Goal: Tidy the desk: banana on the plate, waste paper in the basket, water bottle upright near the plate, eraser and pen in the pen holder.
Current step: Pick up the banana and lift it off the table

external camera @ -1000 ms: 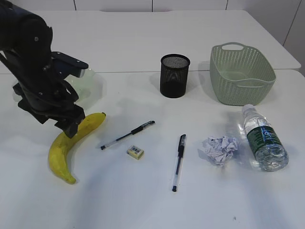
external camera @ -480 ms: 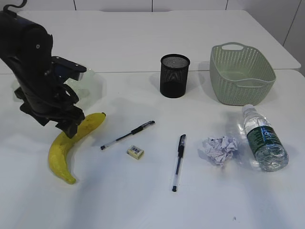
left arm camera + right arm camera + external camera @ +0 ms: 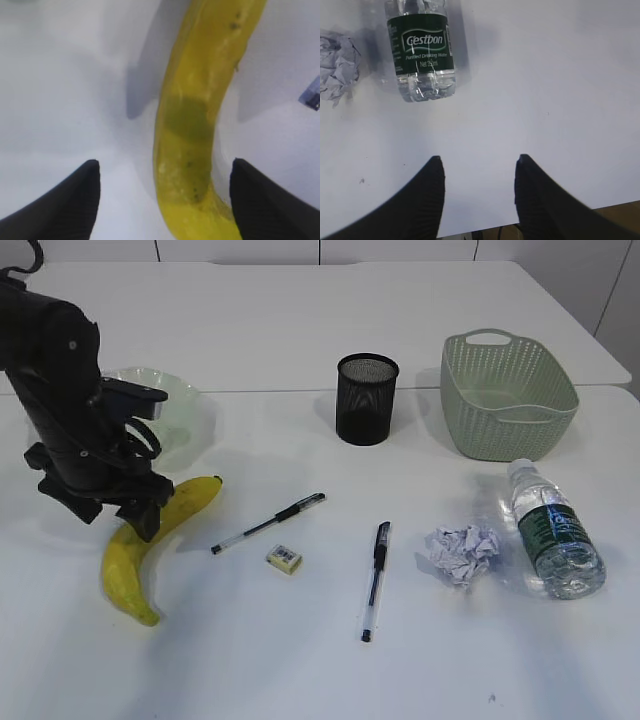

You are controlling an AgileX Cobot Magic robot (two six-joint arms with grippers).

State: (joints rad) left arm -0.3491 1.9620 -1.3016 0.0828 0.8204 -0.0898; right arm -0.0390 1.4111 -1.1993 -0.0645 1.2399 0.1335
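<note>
Legibly "Gestbon" on the water bottle (image 3: 421, 47); left claw (image 3: 162, 200) wide astride banana (image 3: 200, 115), right claw (image 3: 479, 192) half-open, empty.

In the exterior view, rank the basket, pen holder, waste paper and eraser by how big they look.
1. basket
2. pen holder
3. waste paper, close to the pen holder in apparent size and nearer the camera, so this order is unsure
4. eraser

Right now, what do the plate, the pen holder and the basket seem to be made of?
Plate: probably glass, maybe clear plastic; pale green, translucent, glossy, with a wavy rim.
Pen holder: likely metal mesh, matte black; light passes through fine holes in its wall.
Basket: likely moulded plastic, matte grey-green; the woven-look pattern is very regular and the handle slot is formed in the wall.
</note>
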